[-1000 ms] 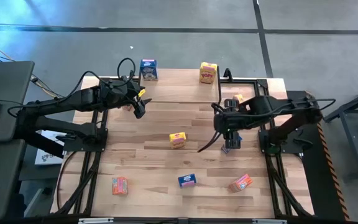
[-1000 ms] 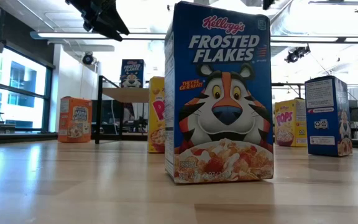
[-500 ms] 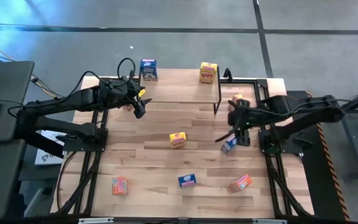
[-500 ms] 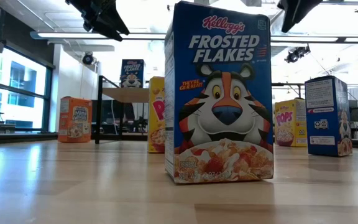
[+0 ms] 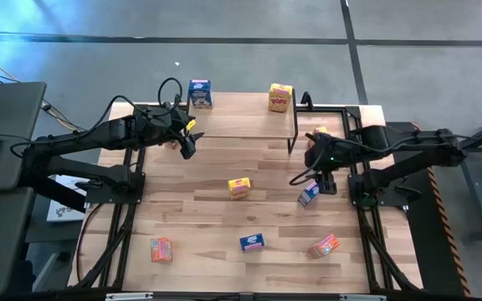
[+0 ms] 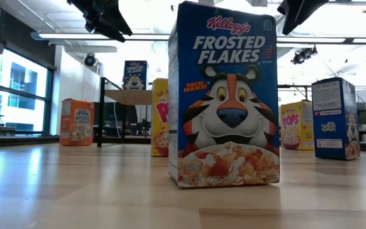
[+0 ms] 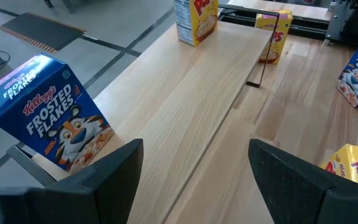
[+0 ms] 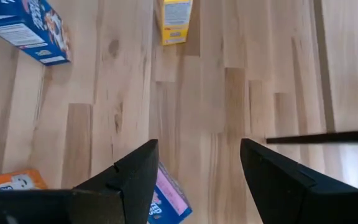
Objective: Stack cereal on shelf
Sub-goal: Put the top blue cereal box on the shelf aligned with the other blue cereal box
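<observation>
Left tool (image 7: 194, 180) open, blue Frosted Flakes box (image 7: 48, 112) on shelf (image 7: 191, 93)

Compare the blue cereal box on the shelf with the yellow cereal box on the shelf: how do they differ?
The blue cardboard cereal box stands at the left end of the light wooden shelf; the yellow cardboard cereal box stands toward its right end. Their colours differ. Both are small, upright and untouched by grippers.

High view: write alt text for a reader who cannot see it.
Two dark arms reach over a wooden table scattered with small cereal boxes. The shelf at the far edge holds a blue box and a yellow box; seven more boxes stand or lie on the table.
</observation>
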